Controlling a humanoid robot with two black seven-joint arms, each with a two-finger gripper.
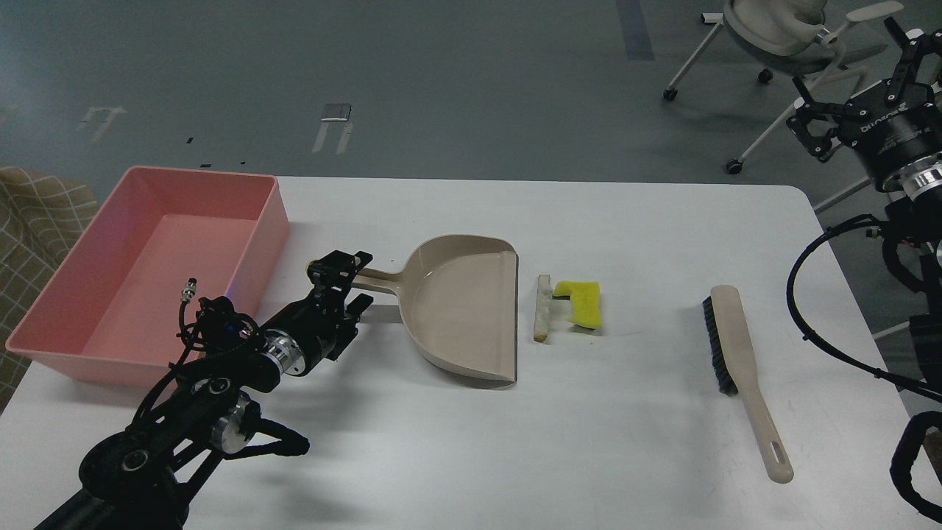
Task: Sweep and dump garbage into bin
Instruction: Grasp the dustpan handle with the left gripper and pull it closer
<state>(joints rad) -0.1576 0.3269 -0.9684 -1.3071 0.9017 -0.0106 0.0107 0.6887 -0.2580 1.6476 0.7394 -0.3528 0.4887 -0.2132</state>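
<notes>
bare counter (589,221) runs along the far edge and across the near edge. mid-counter, the dustpan (460,309), bread-like slice (543,308), sponge piece (581,303) and brush (739,368) stand in a row; the pink bin (272,221) fills the left edge.

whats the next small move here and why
Probably close the left gripper on the dustpan handle: it sits right at the handle, while the sponge piece and bread-like slice lie off the pan's open edge. The brush lies untouched; the right gripper hangs far off.
</notes>
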